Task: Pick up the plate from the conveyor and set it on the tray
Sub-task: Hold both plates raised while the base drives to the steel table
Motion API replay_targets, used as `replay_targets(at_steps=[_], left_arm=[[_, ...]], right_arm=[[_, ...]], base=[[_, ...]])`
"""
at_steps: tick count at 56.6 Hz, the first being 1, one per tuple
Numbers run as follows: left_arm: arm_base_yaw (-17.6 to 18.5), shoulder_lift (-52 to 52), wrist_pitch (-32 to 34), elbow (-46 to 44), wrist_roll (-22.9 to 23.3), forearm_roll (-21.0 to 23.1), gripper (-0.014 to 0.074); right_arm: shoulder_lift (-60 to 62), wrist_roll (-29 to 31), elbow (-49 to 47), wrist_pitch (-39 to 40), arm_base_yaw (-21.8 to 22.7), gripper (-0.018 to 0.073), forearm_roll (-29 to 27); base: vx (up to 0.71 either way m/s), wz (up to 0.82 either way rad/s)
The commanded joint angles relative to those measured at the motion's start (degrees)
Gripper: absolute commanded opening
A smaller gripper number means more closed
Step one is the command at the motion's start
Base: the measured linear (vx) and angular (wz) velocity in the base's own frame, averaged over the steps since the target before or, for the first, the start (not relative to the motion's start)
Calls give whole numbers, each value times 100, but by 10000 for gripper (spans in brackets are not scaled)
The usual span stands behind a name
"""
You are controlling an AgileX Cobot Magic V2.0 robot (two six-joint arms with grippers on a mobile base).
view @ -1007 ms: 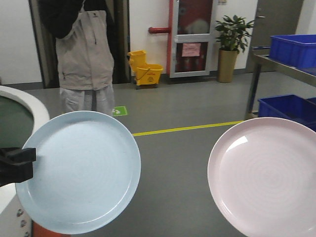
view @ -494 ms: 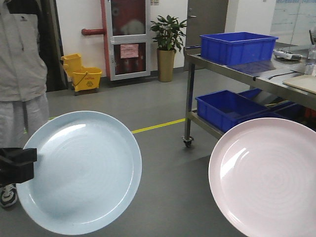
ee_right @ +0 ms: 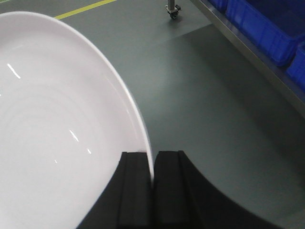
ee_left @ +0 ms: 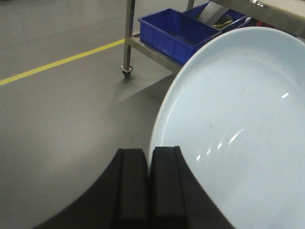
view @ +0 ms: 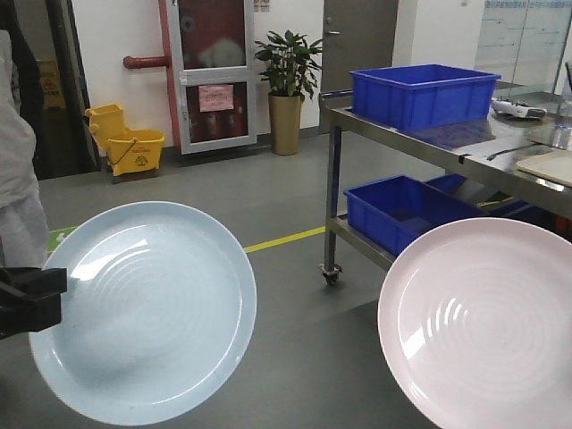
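Both plates hang over bare floor point(view: 295, 295), short of the steel table point(view: 429, 134). The left gripper point(ee_left: 148, 162) is clamped on the blue plate point(view: 143, 313) at its left rim, and the right gripper point(ee_right: 153, 164) is pinched on the pink plate point(view: 483, 326). They are round, so neither has a long axis, and their hollows tilt toward the robot. Carry them slowly and level them out, because rim grips slip. The cream edge at far right may be the tray point(view: 547, 165).

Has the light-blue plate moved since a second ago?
Yes: against the yellow mop bucket, the light-blue plate has swung right, toward the steel rack; its place in frame is unchanged.
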State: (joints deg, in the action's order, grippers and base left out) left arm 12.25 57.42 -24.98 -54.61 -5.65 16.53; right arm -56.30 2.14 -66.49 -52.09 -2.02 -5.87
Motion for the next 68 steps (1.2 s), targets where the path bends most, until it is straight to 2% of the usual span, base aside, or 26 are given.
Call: replay_targets(at_steps=[1, 36, 68], left_arm=[[26, -121, 490, -176, 13, 86, -6], [26, -120, 476, -176, 13, 86, -6], [26, -120, 453, -176, 13, 86, -6]], right_arm=[[73, 38, -156, 426, 14, -12, -36], [73, 38, -156, 432, 14, -12, -36], [73, 38, -156, 434, 14, -12, -36]], base=[[42, 9], [47, 6], [52, -27]])
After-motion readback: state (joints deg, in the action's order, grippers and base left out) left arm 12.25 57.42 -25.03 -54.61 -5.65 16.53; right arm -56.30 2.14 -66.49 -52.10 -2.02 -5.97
